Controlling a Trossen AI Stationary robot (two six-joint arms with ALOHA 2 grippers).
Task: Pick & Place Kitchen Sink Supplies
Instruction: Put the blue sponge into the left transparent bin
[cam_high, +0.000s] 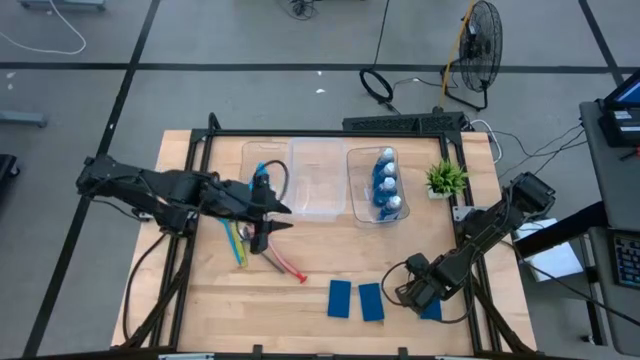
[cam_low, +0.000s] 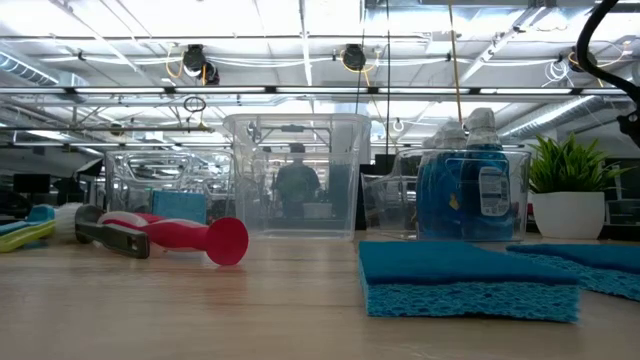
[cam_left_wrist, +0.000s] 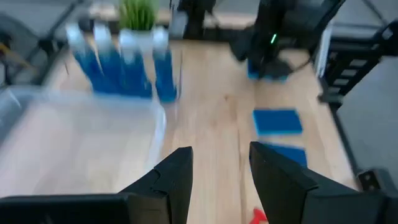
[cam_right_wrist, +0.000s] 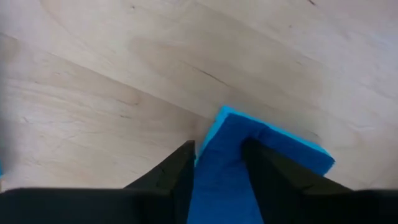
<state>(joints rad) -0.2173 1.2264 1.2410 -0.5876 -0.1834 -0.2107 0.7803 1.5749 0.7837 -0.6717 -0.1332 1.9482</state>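
The right gripper's (cam_right_wrist: 217, 165) fingers are closing on a blue sponge (cam_right_wrist: 261, 155) at the table's near right; the left gripper (cam_left_wrist: 221, 177) hangs released beside the middle bin (cam_high: 318, 178). Four bottles (cam_high: 387, 185) already stand in the right bin (cam_high: 356, 205). Two sponges (cam_high: 355, 300) and the red brush (cam_low: 175, 236) wait on the wood. Other brushes lie under the left arm, half hidden; the left bin's (cam_high: 262, 160) contents are hard to make out.

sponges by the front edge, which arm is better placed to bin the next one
Right. The right gripper is already closing on a blue sponge at the table's front right. The left gripper hangs open and empty by the brushes, farther from the sponges.
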